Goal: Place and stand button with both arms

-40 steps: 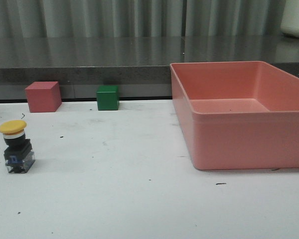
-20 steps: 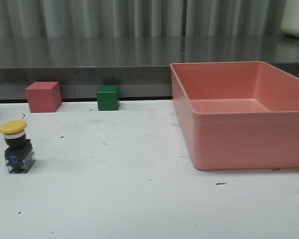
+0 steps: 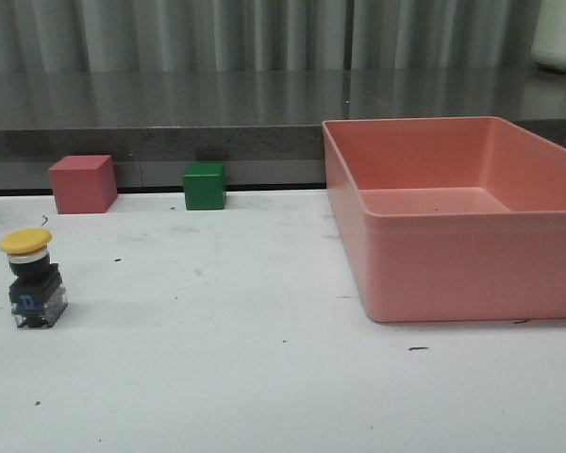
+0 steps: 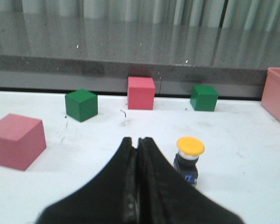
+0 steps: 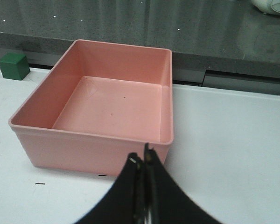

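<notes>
The button (image 3: 30, 276) stands upright on the white table at the left, yellow cap up, clear-and-blue base down. It also shows in the left wrist view (image 4: 188, 157), just beside and beyond my left gripper (image 4: 137, 140), which is shut and empty. My right gripper (image 5: 143, 156) is shut and empty, in front of the near wall of the pink bin (image 5: 93, 149). Neither arm shows in the front view.
The pink bin (image 3: 453, 274) fills the right side of the table. A pink cube (image 3: 81, 183) and a green cube (image 3: 204, 185) stand at the back. The left wrist view shows another green cube (image 4: 81, 105) and a large pink block (image 4: 15, 140).
</notes>
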Motion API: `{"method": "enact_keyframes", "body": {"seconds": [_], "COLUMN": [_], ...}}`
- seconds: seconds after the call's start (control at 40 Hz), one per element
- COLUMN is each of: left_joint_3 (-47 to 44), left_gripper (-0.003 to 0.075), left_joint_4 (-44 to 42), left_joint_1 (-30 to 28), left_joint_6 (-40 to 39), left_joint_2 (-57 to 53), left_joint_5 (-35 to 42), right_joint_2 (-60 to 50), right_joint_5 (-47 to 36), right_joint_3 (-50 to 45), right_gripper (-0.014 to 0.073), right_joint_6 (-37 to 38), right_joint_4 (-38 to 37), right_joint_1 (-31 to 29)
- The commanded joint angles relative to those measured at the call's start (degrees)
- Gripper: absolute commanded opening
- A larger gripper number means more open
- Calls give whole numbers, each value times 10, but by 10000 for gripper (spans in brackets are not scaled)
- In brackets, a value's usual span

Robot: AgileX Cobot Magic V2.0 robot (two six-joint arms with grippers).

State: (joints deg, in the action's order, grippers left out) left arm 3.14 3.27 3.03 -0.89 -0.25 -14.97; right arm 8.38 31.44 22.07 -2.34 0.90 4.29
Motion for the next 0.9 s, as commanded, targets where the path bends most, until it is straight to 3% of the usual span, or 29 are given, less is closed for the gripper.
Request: {"method": "enact_keyframes", "body": {"seconds": [0.0,0.275,0.874], "left_joint_3": [-16,-45,-45], "left_gripper": [-20,-20,-20], "left_joint_4": [1,2,2], "left_joint_1": [-5,-7,-7], "left_joint_6": [-1,-1,-1], "left_joint_2": [-13,-13,-13], "left_joint_5": [52,89,89], "right_joint_2": [6,6,6], "right_joint_5": [-48,-48,-48], "right_joint_3": [14,14,14], "right_gripper": [-69,-69,-69], "right_joint_6": [-4,-4,-4], "right_joint_4": [-4,-4,-4], "right_joint_1": [-3,-3,-3]}}
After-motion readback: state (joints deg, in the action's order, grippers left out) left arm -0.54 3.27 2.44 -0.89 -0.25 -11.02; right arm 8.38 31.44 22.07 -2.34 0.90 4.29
